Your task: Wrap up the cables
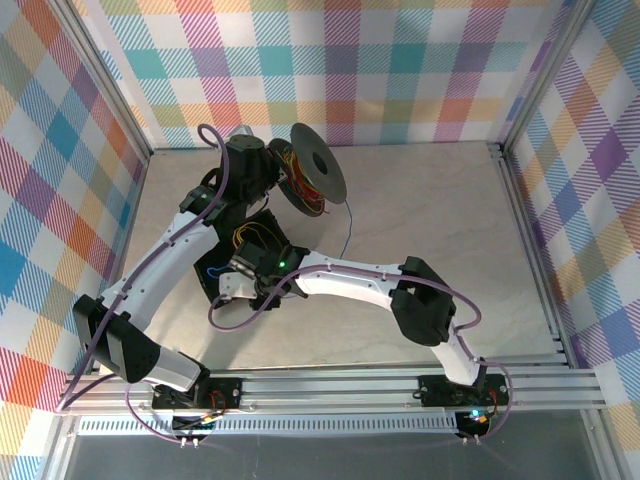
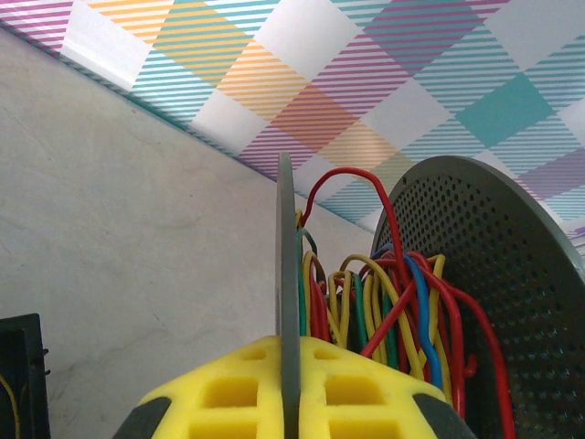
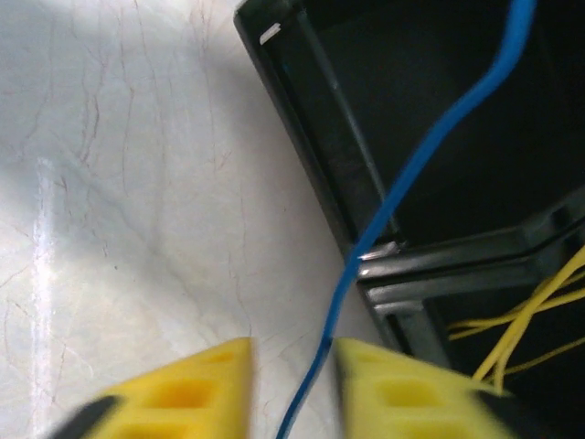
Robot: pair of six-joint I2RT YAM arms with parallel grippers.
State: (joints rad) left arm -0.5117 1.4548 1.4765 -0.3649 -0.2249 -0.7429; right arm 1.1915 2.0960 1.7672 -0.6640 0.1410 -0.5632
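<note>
Wound cables [image 2: 384, 302]: red, yellow, blue and green strands lie bunched in loose loops between the two discs of the spool [image 1: 318, 165]; one red loop arches above the rest.
Spool: it is held up in the air by the left gripper, above the far part of the worktop [image 1: 430, 230], left of the middle and close to the checked wall [image 2: 366, 82].
Thin flange [image 2: 289, 274]: seen edge-on in the left wrist view, upright, with the cable bundle just to its right.
Perforated flange [image 2: 494, 265]: the grey disc on the far side of the bundle, dotted with small holes.
Left gripper [image 2: 290, 375]: its yellow fingers are pressed together on the lower rim of the thin flange, one on each face.
Blue cable [image 3: 411, 174]: one strand runs down across the black box [image 3: 311, 119], over its rim and into the gap between the right fingers.
Right gripper [image 3: 292, 366]: its yellow fingers stand apart on either side of the blue cable, with clear space on both sides, low over the worktop just beside the box rim.
Yellow cables [image 3: 521, 320]: several thin strands lie inside the box, behind a rail.
Black box: it sits in the left half of the worktop, between the spool and the near edge.
Trailing blue strand [image 1: 345, 235]: a thin line runs from the spool over bare worktop towards the right arm.
</note>
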